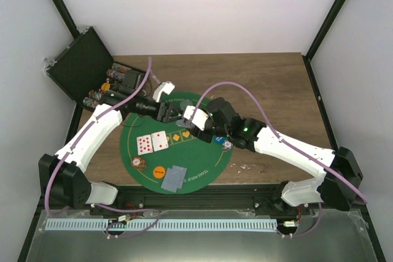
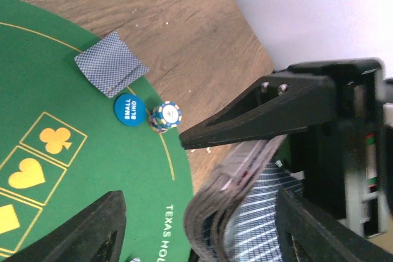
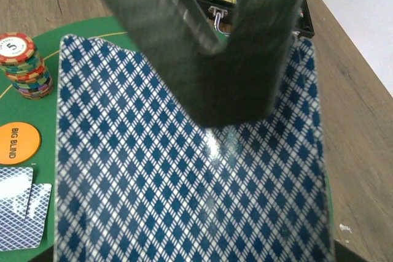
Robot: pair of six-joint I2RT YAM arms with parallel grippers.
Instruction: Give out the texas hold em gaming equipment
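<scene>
A deck of blue-backed cards (image 3: 184, 182) fills the right wrist view, with a dark finger (image 3: 209, 59) across it. My right gripper (image 1: 191, 119) is shut on the deck above the green mat (image 1: 202, 170). In the left wrist view the bent deck (image 2: 227, 207) sits between my left gripper's (image 2: 199, 231) spread fingers, with the right finger (image 2: 258, 115) on it. My left gripper (image 1: 171, 112) is open. Two face-up cards (image 1: 151, 143), a chip stack (image 1: 137, 163), an orange disc (image 1: 159, 172) and face-down cards (image 1: 174, 178) lie near the front left. A blue disc (image 2: 129, 110), chip stack (image 2: 164, 116) and face-down card (image 2: 110, 64) lie on the right.
An open black case (image 1: 83, 65) with rows of chips (image 1: 110, 84) stands at the back left corner. Both arms cross over the mat's far half. Bare wooden table (image 1: 270, 84) lies behind and to the right of the mat.
</scene>
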